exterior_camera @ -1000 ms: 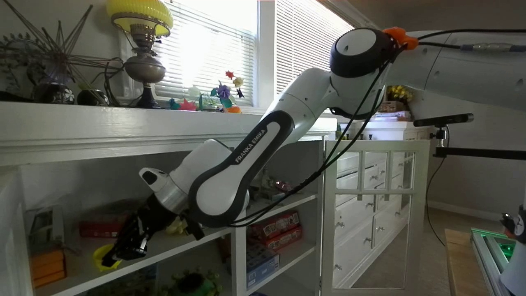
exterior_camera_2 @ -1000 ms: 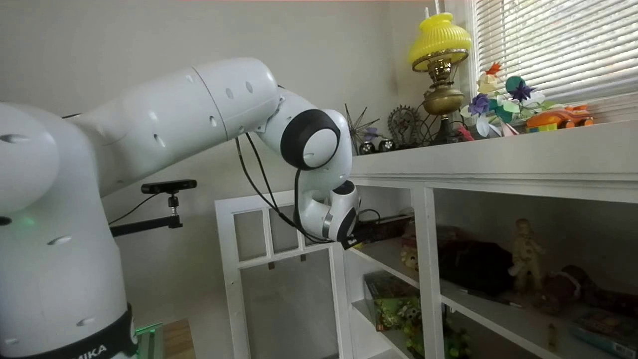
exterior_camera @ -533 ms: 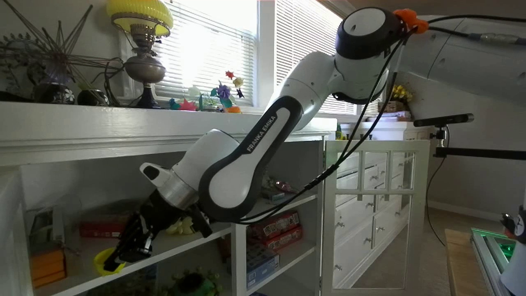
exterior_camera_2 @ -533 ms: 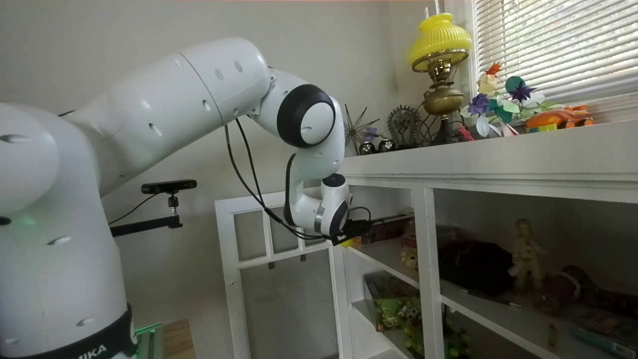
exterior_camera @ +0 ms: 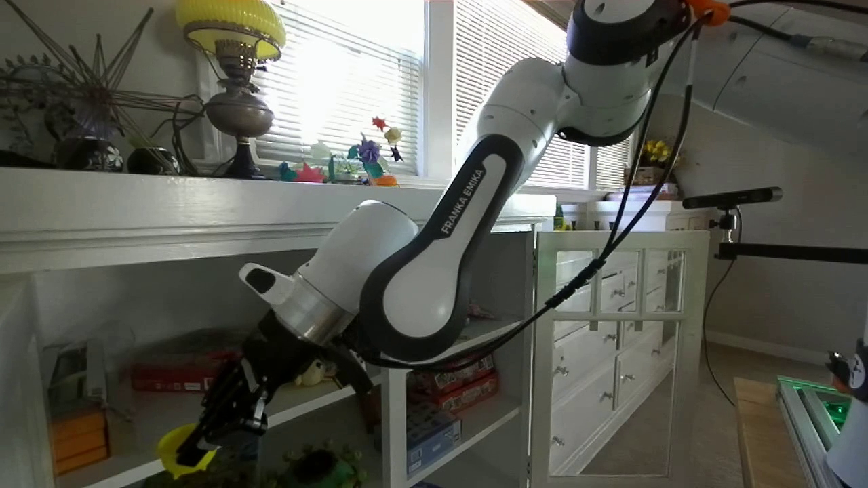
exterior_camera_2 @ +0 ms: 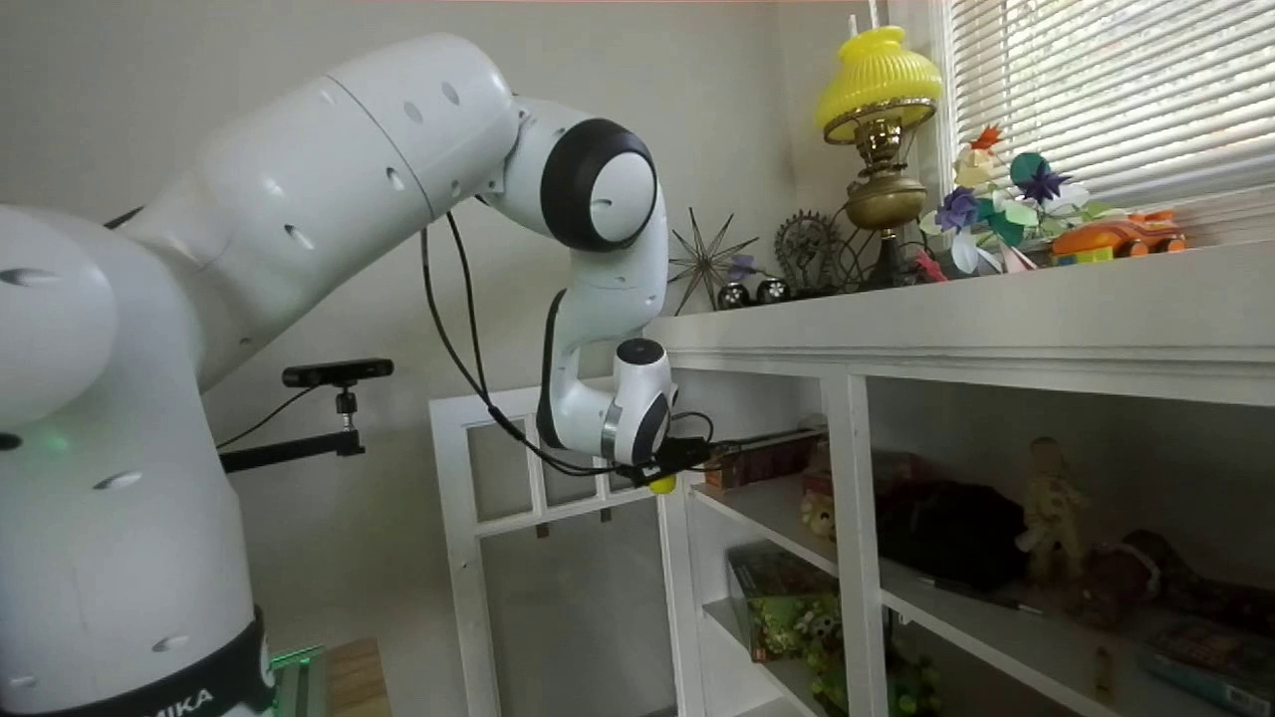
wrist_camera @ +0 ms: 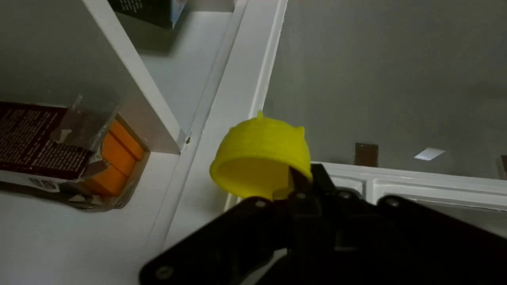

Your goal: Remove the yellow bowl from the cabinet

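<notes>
The yellow bowl [exterior_camera: 169,445] hangs at the shelf's front edge, tilted, with my gripper [exterior_camera: 188,453] shut on its rim. In an exterior view the bowl [exterior_camera_2: 662,485] is a small yellow patch under the dark gripper, just outside the cabinet [exterior_camera_2: 847,558]. Seen in the wrist view, the bowl [wrist_camera: 261,138] has its opening turned toward the gripper. One finger [wrist_camera: 300,182] reaches inside the rim and the other finger [wrist_camera: 323,178] lies against the outer wall. The cabinet's white front frame [wrist_camera: 233,87] is behind the bowl there.
A glass-paned cabinet door [exterior_camera: 627,315] stands swung out. Orange boxes [exterior_camera: 80,440] and a red box [exterior_camera: 169,376] sit on the same shelf. A lamp [exterior_camera_2: 882,129] and paper flowers [exterior_camera_2: 981,204] rest on the cabinet top. A camera [exterior_camera_2: 339,373] is mounted near the arm.
The arm has risen and drawn back from the cabinet. The bowl has come along in the gripper, from above the shelf out past its front edge.
</notes>
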